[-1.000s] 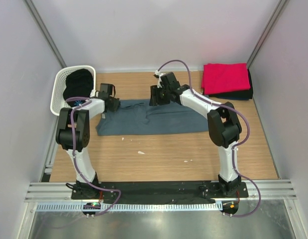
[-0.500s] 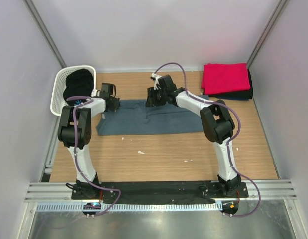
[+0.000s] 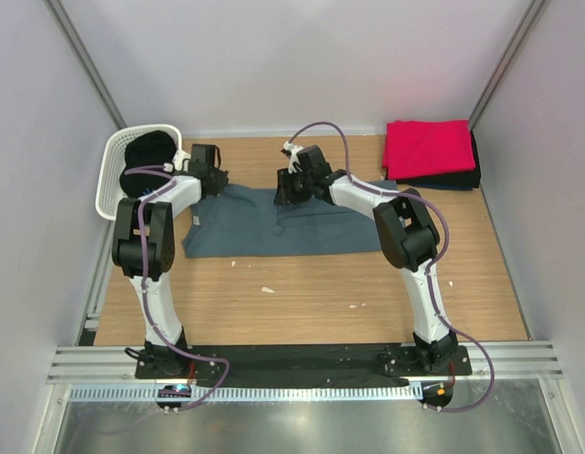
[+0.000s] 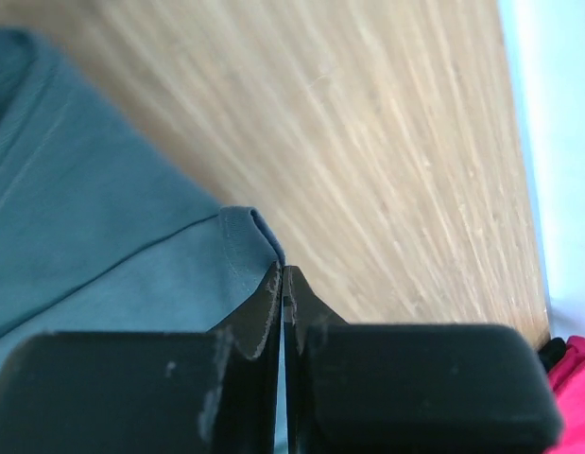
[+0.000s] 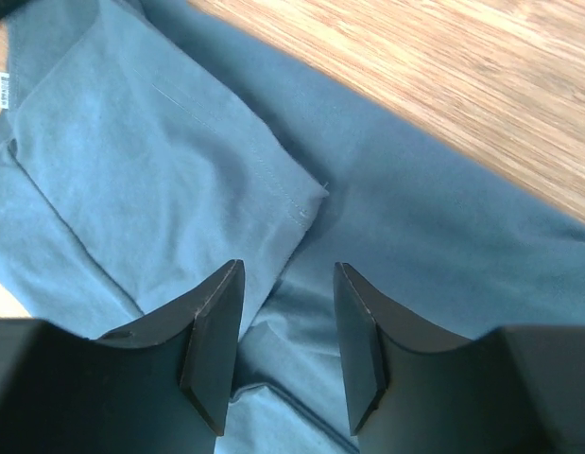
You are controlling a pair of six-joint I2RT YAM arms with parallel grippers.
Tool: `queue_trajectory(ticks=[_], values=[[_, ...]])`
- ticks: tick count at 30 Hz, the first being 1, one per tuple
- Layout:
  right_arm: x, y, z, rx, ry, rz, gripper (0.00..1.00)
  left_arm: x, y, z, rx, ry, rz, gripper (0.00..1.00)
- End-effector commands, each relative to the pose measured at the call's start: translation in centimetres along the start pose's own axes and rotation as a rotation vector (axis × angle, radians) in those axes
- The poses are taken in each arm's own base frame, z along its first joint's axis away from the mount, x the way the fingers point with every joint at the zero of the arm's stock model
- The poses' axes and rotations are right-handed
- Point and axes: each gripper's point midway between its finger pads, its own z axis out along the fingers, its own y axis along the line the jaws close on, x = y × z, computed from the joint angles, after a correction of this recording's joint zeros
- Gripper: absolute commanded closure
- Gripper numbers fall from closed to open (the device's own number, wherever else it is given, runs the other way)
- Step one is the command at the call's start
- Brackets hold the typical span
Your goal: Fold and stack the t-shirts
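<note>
White walls close in a wooden counter with the arms bolted at its near edge. One slate t-shirt lies spread across the middle, its long axis running left to right, parallel to that edge.

The left pincer sits at the shirt's far left corner. Its jaws are fully closed, and the hem corner looks nipped between the tips. The right pincer hangs over the far edge near the shirt's middle, about half open and holding nothing. A hemmed flap of the shirt lies just ahead of its tips, its corner lined up with the gap. Both arms work the far edge, so a fold would likely bring that edge toward the bases.

By count, one red t-shirt rests folded on a dark t-shirt in the far right corner. One black bundle fills the single white basket at far left.
</note>
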Motion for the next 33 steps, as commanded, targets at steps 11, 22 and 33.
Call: queue_trajectory(ticks=[11, 22, 33], values=[[-3.1, -0.7, -0.9, 0.098, -0.113, 0.016, 0.61, -0.2, -4.1, 1.7, 0.098, -0.06, 0.163, 0.96], [-3.0, 0.5, 1.2, 0.005, -0.091, 0.062, 0.6, -1.0, -4.5, 0.0, 0.083, -0.132, 0.276, 0.98], [-1.7, -0.2, 3.2, 0.049, -0.049, 0.111, 0.61, -1.2, -4.0, -0.3, 0.068, -0.139, 0.298, 0.99]])
